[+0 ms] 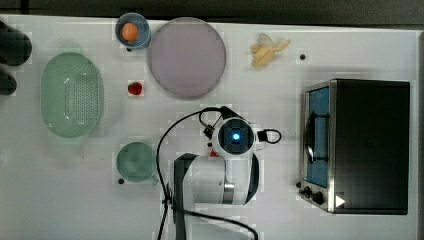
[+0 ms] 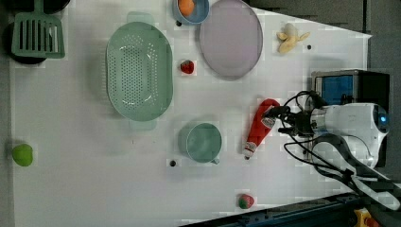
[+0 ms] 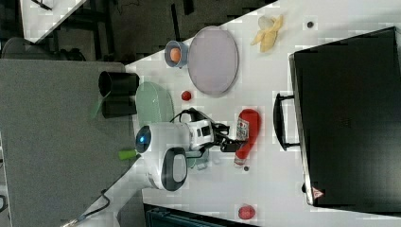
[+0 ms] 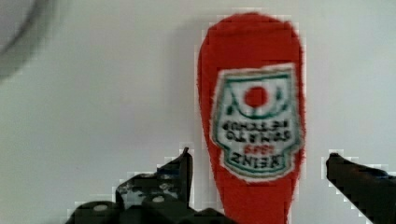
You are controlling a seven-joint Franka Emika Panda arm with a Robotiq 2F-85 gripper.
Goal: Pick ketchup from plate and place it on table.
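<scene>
The ketchup (image 2: 259, 127) is a slim red bottle with a white label, and it lies flat on the white table (image 1: 75, 210), below the plate in the left view. In the wrist view the ketchup (image 4: 252, 116) sits between my gripper's (image 4: 259, 158) two dark fingers, with a gap on each side. My gripper (image 2: 274, 118) is open over the bottle's wider end and holds nothing. In the right view the ketchup (image 3: 246, 132) lies beside the gripper (image 3: 231, 144). The lilac-grey plate (image 1: 186, 57) stands bare at the table's far side.
A pale-green colander (image 1: 71, 95), a blue bowl with an orange ball (image 1: 132, 31), a small red ball (image 1: 135, 88) and a green cup (image 1: 136, 161) lie at the top view's left. A toaster oven (image 1: 360, 145) fills the top view's right. A banana (image 1: 267, 49) and a strawberry (image 2: 245, 201) lie apart.
</scene>
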